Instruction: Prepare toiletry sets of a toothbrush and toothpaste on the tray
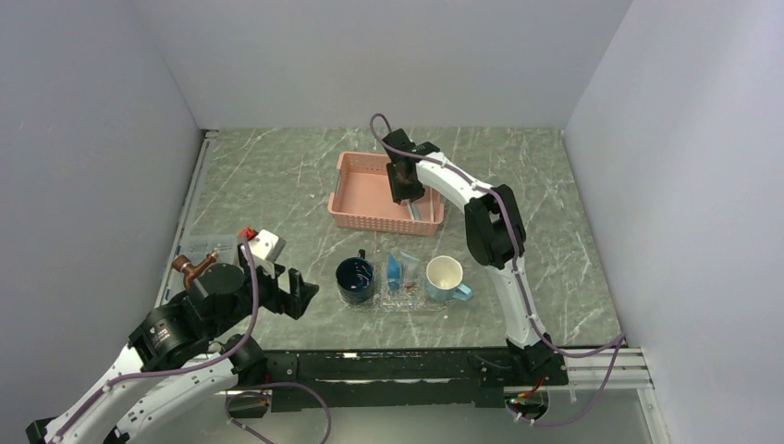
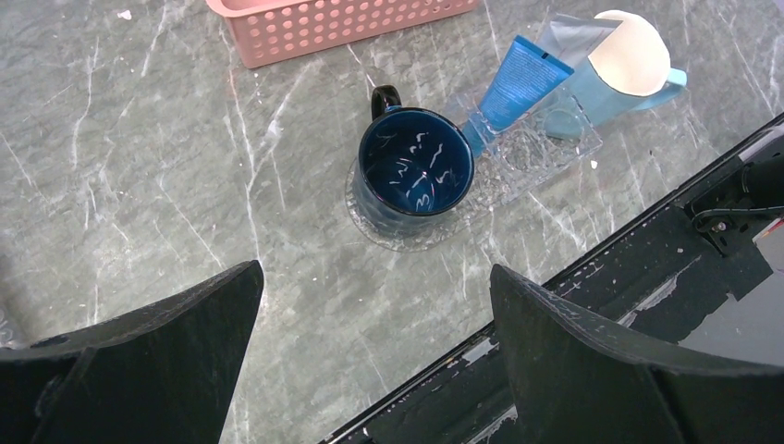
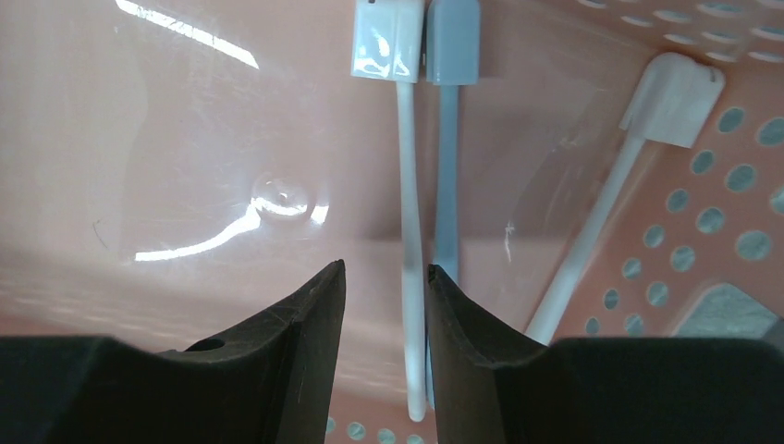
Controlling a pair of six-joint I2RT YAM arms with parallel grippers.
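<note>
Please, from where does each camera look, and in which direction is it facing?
Top: above and behind both arms, which show, facing down on the table.
Left wrist: on the left arm, facing dark mug, toothpaste and tray; its open tool shows.
Right wrist: in the basket, facing toothbrushes; its tool flanks one.
Top and left wrist share the tray.

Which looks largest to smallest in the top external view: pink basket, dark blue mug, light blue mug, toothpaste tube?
1. pink basket
2. dark blue mug and light blue mug, look alike
3. toothpaste tube
</note>
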